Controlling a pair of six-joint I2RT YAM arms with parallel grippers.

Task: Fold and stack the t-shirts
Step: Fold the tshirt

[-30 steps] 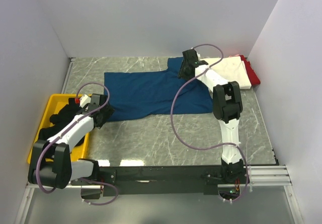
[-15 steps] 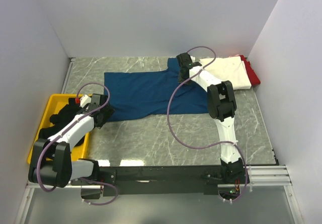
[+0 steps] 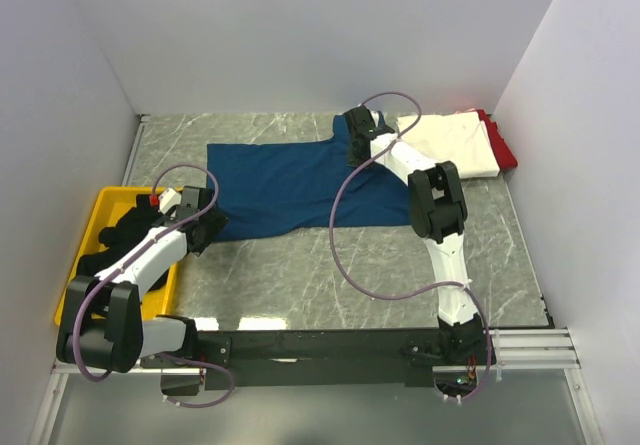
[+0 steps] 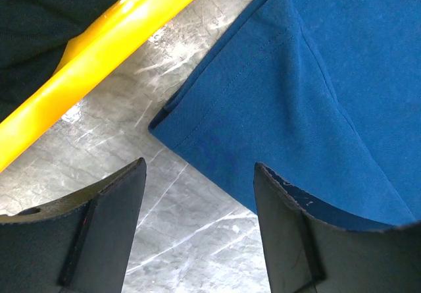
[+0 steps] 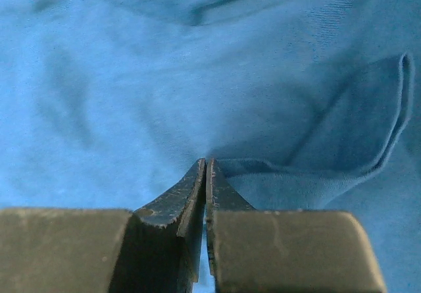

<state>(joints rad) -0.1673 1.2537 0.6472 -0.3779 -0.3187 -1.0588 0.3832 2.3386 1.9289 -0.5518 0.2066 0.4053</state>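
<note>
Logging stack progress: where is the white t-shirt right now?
Top view: the white t-shirt lies far right, atop the red t-shirt, right of the navy t-shirt.

I can read no text, label, brand, number or sign in any of my three camera views. The blue t-shirt shows me only plain, unprinted cloth, from the top camera and from both wrist cameras.
</note>
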